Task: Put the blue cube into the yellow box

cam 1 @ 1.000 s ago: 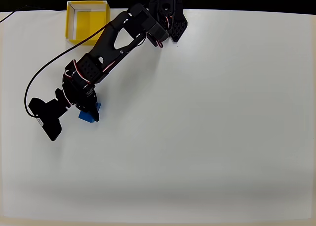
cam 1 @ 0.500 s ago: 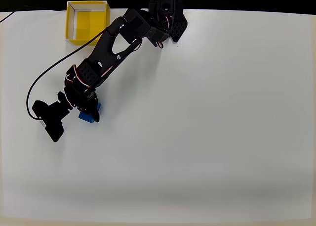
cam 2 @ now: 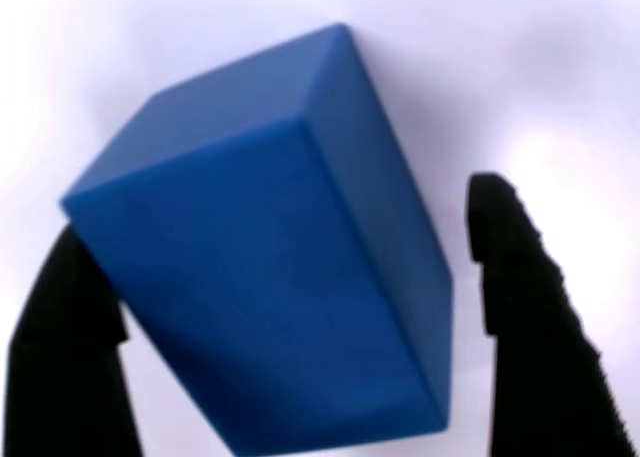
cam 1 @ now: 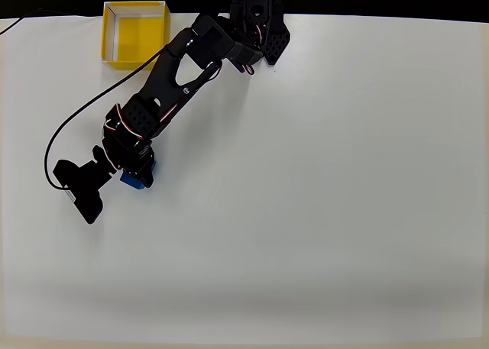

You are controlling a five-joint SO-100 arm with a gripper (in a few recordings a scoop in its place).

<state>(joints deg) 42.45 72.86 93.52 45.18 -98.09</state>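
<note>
arm (cam 1: pixel 164 82) lowered slightly, gripper closing, blue cube (cam 1: pixel 134 179) nudged slightly up the overhead view

No readable text or markings anywhere.

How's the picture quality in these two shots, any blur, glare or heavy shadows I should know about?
Wrist view: soft close-up; the blue cube has fuzzy edges, the fingers are dark silhouettes, and the white table behind is washed out. Overhead view: sharp and evenly lit, faint shadows under the gripper, a dimmer band along the table bottom edge, and the yellow box clear.
</note>
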